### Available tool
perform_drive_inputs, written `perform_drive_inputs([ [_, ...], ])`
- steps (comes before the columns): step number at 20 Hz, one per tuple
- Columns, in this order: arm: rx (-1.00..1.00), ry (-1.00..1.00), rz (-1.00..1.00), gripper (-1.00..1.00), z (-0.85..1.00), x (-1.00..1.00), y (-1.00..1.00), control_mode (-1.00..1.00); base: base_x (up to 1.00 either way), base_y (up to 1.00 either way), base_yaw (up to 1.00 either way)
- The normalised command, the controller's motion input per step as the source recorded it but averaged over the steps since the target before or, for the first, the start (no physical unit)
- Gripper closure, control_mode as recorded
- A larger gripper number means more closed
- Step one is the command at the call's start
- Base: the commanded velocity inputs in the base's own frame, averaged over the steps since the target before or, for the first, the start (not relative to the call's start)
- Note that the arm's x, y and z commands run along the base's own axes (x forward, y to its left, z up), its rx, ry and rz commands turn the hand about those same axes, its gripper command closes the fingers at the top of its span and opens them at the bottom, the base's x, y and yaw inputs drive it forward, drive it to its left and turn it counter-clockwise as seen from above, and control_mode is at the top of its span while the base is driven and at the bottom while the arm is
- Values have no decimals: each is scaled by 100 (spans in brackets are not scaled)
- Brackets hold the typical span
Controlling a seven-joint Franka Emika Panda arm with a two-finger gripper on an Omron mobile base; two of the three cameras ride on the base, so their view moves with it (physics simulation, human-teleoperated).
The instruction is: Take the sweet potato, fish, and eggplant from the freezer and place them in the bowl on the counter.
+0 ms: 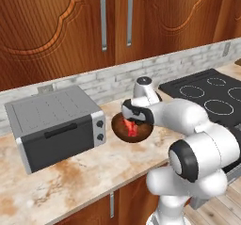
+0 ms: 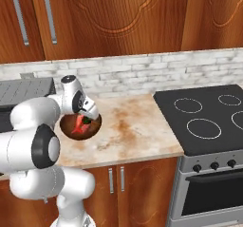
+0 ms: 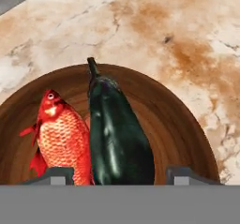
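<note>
The dark reddish-brown bowl [image 3: 183, 115] stands on the beige blotched counter [image 3: 154, 26], between the toaster oven and the stovetop. In it lie a red-orange fish [image 3: 61, 138] and, to its right, a dark glossy eggplant [image 3: 119, 138] with its stem pointing away. My gripper [image 3: 122, 176] hovers just above the bowl [image 1: 117, 129], open, its fingertips [image 3: 57, 175] well clear of the eggplant on both sides. From the base, the fish [image 2: 78, 125] shows under the hand [image 2: 88, 118]. The sweet potato is hidden, and the freezer is out of view.
A grey toaster oven [image 1: 56, 125] sits on the counter left of the bowl. The black stovetop [image 2: 209, 117] lies to the right, with the oven front [image 2: 213, 193] below. Brown wall cabinets [image 1: 113, 21] hang above a pale brick backsplash [image 2: 142, 74].
</note>
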Motion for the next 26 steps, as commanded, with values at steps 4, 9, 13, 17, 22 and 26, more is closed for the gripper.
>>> perform_drive_inputs([
  [4,0,-7,-7,-100,95,-96,1,-100,0,0,0],
  [9,0,-28,-4,-100,100,-100,0,-100,0,0,0],
  [13,-3,-57,0,-100,100,-100,0,-100,0,0,0],
  [17,-9,-74,0,-100,97,-100,0,-100,0,0,0],
  [22,-1,-17,-2,-100,15,-25,-2,-100,0,0,0],
  [26,4,0,0,-100,-66,17,-22,-100,0,0,0],
])
